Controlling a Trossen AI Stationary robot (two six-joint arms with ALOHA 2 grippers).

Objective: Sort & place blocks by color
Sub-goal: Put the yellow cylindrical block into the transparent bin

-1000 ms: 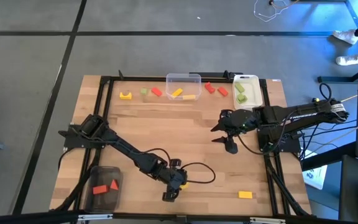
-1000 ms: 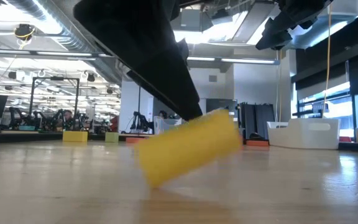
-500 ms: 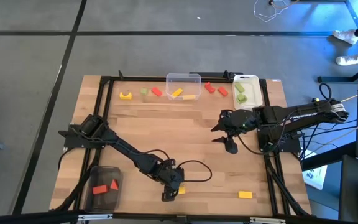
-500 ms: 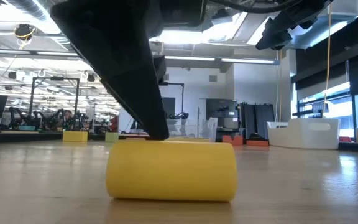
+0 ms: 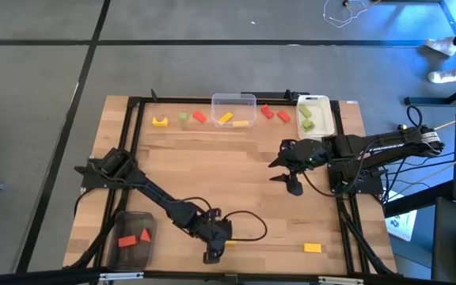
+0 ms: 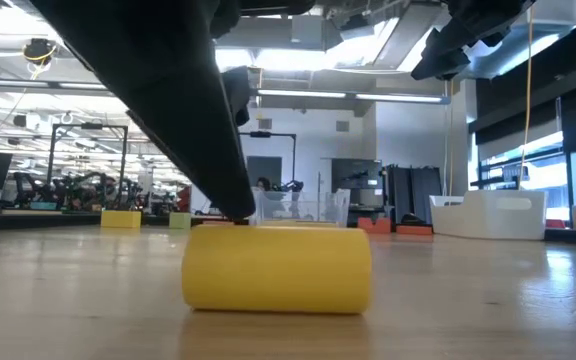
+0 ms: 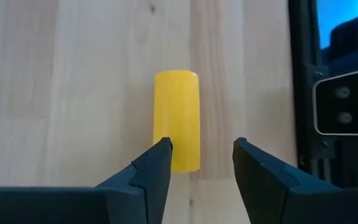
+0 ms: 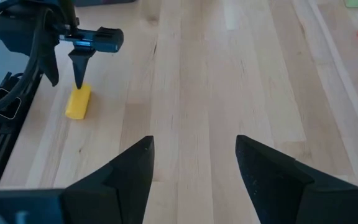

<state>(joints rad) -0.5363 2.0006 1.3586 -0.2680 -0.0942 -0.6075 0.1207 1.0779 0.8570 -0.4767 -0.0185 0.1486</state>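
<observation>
A yellow cylinder block (image 7: 176,106) lies on its side on the wooden table near the front edge; it also shows in the low view (image 6: 278,265) and the right wrist view (image 8: 78,102). My left gripper (image 7: 199,146) is open just above it, pointing down, also seen in the high view (image 5: 214,237). One finger (image 7: 160,155) is over the block's near end and the other stands off to its side. My right gripper (image 5: 291,170) is open and empty above the table's right middle. My left gripper has one fingertip (image 6: 236,212) right at the top of the yellow cylinder's end (image 6: 203,240), coming from above. I cannot tell whether it touches. The cylinder lies flat on the table.
A clear bin (image 5: 233,101) with a yellow block, and a bin of green blocks (image 5: 313,115), stand at the far edge. Loose blocks lie beside them: a yellow arch (image 5: 160,121), reds (image 5: 267,112). A dark bin with red blocks (image 5: 133,237) is near left. A yellow block (image 5: 313,248) lies near right.
The yellow cylinder was tilted with one end raised at my left gripper's finger; it has dropped and now lies flat on the table. My left gripper has shifted a little toward the table's left edge.
</observation>
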